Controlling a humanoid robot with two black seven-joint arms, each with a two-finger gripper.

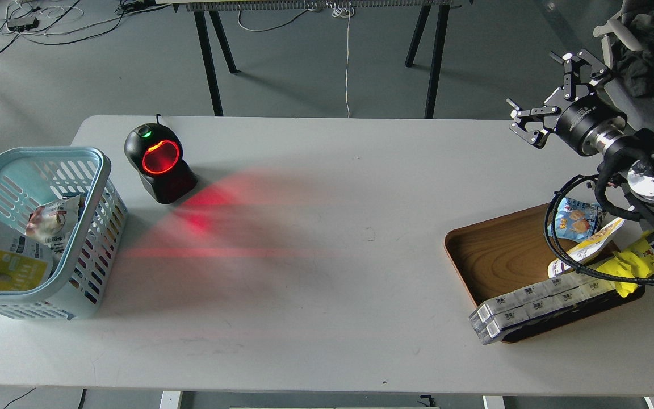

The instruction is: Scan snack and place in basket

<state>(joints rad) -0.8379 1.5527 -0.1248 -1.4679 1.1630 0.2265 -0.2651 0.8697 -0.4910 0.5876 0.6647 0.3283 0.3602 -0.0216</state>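
The snack, a flat yellow-and-white pouch with round beige nuts pictured, lies inside the light blue basket at the table's left edge, leaning on its near left side. No gripper holds it. My left gripper is out of view. My right gripper is open and empty, raised above the table's far right corner, far from the basket.
A black scanner with a glowing red window stands right of the basket and casts red light on the table. Another white snack bag lies in the basket. A brown wooden tray at the right holds a blue bag, yellow wrappers and long white boxes.
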